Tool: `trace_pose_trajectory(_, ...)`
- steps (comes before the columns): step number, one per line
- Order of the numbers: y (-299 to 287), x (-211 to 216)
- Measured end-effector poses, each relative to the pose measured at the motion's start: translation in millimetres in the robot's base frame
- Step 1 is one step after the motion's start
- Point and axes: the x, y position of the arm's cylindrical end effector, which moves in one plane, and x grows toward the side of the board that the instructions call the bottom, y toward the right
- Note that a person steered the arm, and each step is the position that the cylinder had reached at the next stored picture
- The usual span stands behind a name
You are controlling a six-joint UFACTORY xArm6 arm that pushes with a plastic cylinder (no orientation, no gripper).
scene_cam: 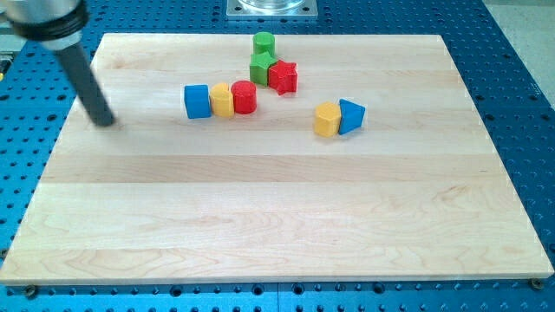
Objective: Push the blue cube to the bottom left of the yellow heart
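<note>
A pale wooden worktop [260,225] is lying on a blue perforated base [520,104], filling most of the frame, with a grey metal mount [271,7] showing at the top edge. My rod is leaning in from the upper left corner of the frame, and my tip [106,122] is moving low over the wood in the upper left part of the board, well apart from every block. There are no jaws on this arm (it ends in the bare rod), so nothing is being held.

The blue cube [197,101] is sitting left of centre in the upper half of the frame, at the left end of a short row: it is touching a yellow block [222,100], whose shape I cannot make out for sure, and that one is touching a red cylinder [244,97]. My tip is to the left of this row and slightly lower in the frame.

Above the row, a green cylinder [264,42] is sitting near the top edge, with a green block [261,67] just below it and a red star [283,77] touching that block's right side.

Right of centre, a second yellow block [327,120] is pressing against a blue triangular block [351,116]
</note>
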Motion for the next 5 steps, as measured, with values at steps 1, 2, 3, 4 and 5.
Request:
trace_pose_trajectory(1, 63, -77)
trace_pose_trajectory(2, 105, -32)
trace_pose_trajectory(3, 133, -3)
trace_pose_trajectory(4, 145, 4)
trace_pose_trajectory(5, 154, -2)
